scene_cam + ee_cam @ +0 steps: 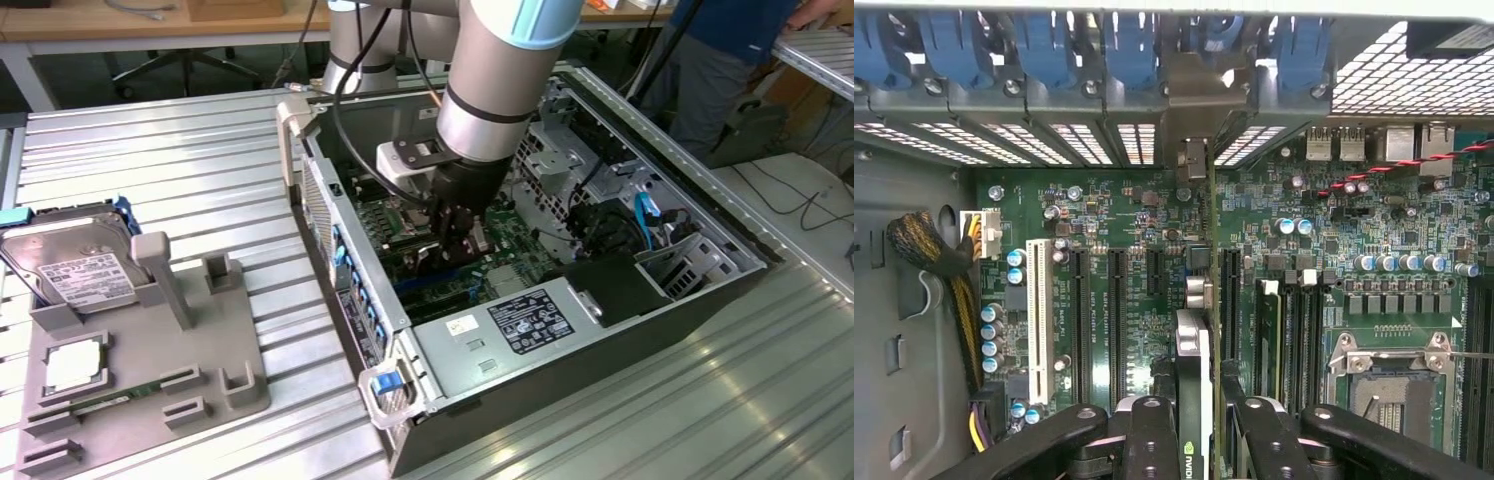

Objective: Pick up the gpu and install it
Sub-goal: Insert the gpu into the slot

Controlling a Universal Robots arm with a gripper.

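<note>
Black pincer [1202, 425] fingers [1150, 435] pinch the gpu [1194, 345] from both sides, holding it upright and edge-on over the green motherboard [1114, 200], between the dark expansion slots [1116, 320]. Whether it sits in a slot cannot be told. In the exterior view the arm [487, 90] reaches down into the open computer case [694, 300] at the frame's centre. At the exterior view's left, a hard drive [74, 270] stands in a grey holder [200, 360] on the metal table [160, 150].

Table inventory, as I see it from my station: one ribbed metal table [160, 150]. Directly on it:
- an open computer case [641, 330], toward the exterior view's right
- a flat grey parts holder [214, 340], just beside the case, toward the left
</note>
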